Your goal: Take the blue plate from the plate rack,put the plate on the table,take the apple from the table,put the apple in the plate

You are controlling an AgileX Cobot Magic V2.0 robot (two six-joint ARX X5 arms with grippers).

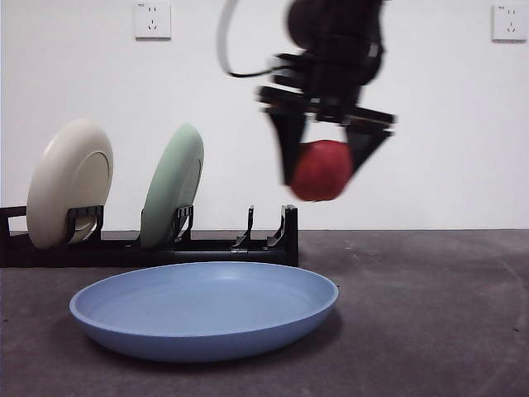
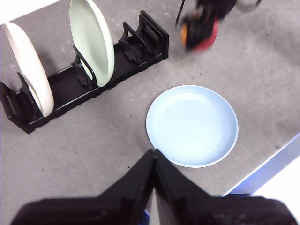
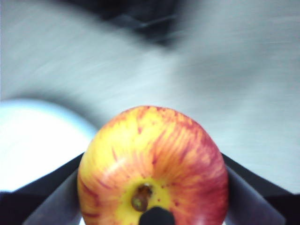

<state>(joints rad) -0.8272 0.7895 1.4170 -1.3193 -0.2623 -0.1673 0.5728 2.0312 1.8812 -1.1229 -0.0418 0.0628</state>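
Observation:
The blue plate (image 1: 202,310) lies flat on the dark grey table (image 1: 430,314) in front of the black plate rack (image 1: 149,244). It also shows in the left wrist view (image 2: 192,125) and blurred in the right wrist view (image 3: 33,140). My right gripper (image 1: 324,178) is shut on the red apple (image 1: 321,170) and holds it in the air above the plate's right edge. The apple (image 3: 152,164) fills the right wrist view, stem end up. My left gripper (image 2: 153,157) is shut and empty, high above the table near the plate. The right arm with the apple (image 2: 202,33) shows blurred in the left wrist view.
A cream plate (image 1: 70,182) and a pale green plate (image 1: 172,186) stand on edge in the rack; both also show in the left wrist view, cream (image 2: 28,70) and green (image 2: 91,40). The table's edge (image 2: 267,164) runs close beside the blue plate.

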